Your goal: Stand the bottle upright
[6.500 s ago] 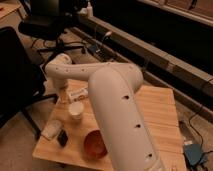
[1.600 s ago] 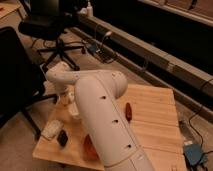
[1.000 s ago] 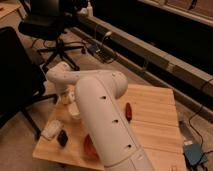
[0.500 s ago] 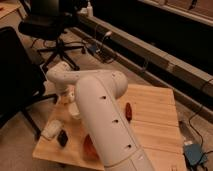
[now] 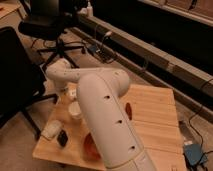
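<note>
The gripper [image 5: 64, 91] hangs low over the back left part of the wooden table [image 5: 155, 107]. It sits at the end of a fat, smooth white arm [image 5: 107, 115] that bends like an elbow. The gripper is tucked under the wrist, so I cannot tell if it is apart or together, or if it holds anything.

Just beside the gripper, toward the middle of the table, is the bottle [image 5: 73, 93]. It is small, whitish-cream and looks like smooth plastic. Only a bit of it shows, because the arm hides the rest. It seems to lie flat, with its long way going across the table from side to side. I cannot tell which end is the top.

A short round white cup [image 5: 75, 110] stands near the bottle, closer to the front. Near the front left edge lies a pale oblong lump [image 5: 50, 130], set on a slant. A small black block [image 5: 62, 137] is just beside it. A red-brown bowl [image 5: 90, 147] peeks out from behind the arm. A dark red-brown oblong thing [image 5: 129, 110] lies on the far side of the arm.
</note>
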You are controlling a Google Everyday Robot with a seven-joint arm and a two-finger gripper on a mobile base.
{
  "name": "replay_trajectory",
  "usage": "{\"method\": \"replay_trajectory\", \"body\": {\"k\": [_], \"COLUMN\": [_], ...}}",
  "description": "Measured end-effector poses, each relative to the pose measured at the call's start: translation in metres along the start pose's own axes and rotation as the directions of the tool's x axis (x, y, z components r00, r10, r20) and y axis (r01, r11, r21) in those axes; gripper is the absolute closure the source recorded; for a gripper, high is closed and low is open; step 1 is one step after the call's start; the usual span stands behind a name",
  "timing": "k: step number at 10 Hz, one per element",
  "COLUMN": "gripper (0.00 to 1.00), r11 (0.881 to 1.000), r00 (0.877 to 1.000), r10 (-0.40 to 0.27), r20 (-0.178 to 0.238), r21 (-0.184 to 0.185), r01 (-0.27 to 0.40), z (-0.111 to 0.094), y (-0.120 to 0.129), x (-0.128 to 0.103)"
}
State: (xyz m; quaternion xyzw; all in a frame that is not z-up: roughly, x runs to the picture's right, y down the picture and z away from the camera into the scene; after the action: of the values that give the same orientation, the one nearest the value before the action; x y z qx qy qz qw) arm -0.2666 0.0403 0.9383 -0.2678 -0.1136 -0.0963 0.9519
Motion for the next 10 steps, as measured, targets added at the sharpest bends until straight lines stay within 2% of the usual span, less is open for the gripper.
{"method": "replay_trajectory", "body": {"k": [10], "gripper": [0.72], "r11": [0.997], "r00": [0.998], "r10": [0.056], "r20": [0.016], "r21": [0.060], "r01": [-0.057], "z": [-0.040], "y": [-0.009], "x": [0.019]}}
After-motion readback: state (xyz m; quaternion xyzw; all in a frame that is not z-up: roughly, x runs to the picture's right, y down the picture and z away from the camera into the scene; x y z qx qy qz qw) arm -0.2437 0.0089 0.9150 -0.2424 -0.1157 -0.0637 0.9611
